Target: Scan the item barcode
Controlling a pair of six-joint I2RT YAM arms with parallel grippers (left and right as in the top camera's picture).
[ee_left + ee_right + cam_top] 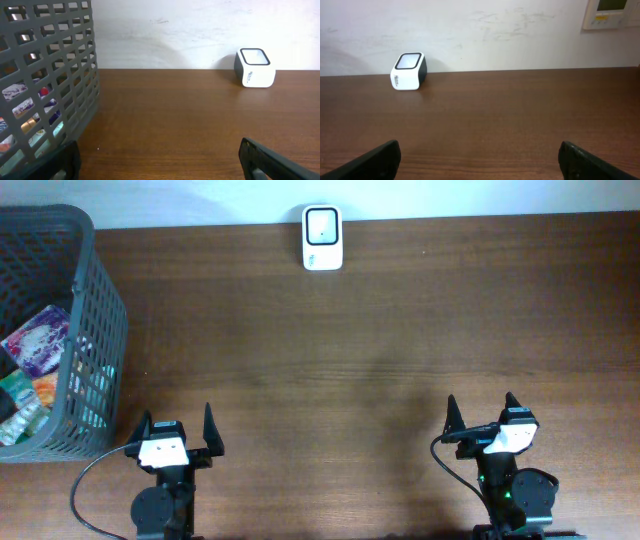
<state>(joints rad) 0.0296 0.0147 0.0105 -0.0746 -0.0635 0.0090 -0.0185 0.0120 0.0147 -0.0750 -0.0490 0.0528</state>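
Observation:
A white barcode scanner (322, 238) with a dark window on top stands at the table's far edge, also seen as the scanner (254, 68) and the scanner (409, 71). Packaged items (38, 340) lie inside the grey mesh basket (95, 300) at the left; a purple packet is on top, green and orange ones below. Through the basket (60, 75) wall the packets (22, 107) show. My left gripper (176, 434) is open near the front edge, just right of the basket. My right gripper (482, 414) is open at the front right. Both hold nothing.
The brown wooden table (340, 360) runs to a white wall at the back. A wall control panel (612, 14) hangs at the upper right in the right wrist view. Black cables (85, 480) trail from both arm bases at the front edge.

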